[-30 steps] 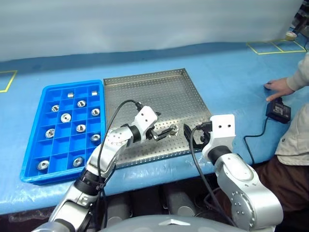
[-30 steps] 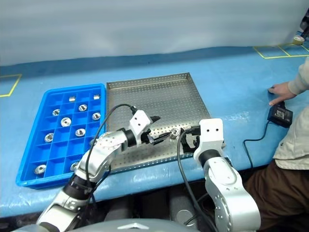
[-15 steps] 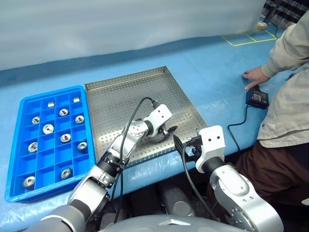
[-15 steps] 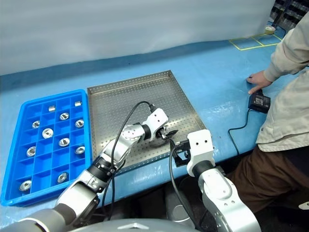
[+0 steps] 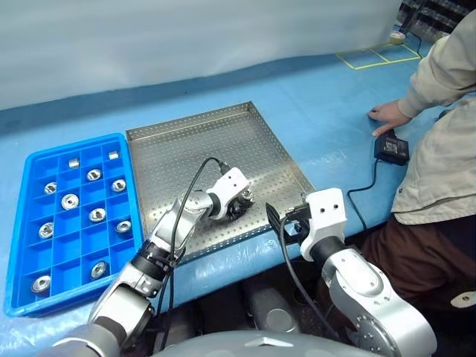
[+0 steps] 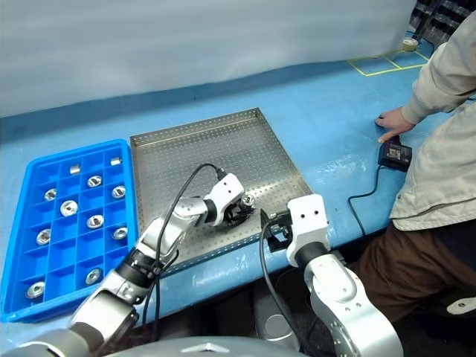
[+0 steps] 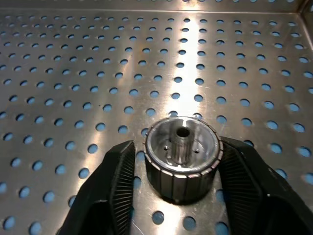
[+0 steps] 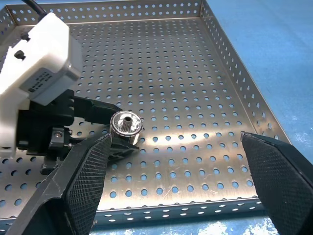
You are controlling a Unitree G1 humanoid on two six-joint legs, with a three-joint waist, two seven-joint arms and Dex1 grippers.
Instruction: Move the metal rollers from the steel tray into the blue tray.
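No text, brand, number or sign can be read anywhere. The white housing on the left wrist carries a small grey line of print — too fine to make out. The black device on the table by the person's hand shows no legible marking.

One steel tray, one roller on it. One blue tray, left, eleven rollers inside. Two grippers: left, right. One person, right.
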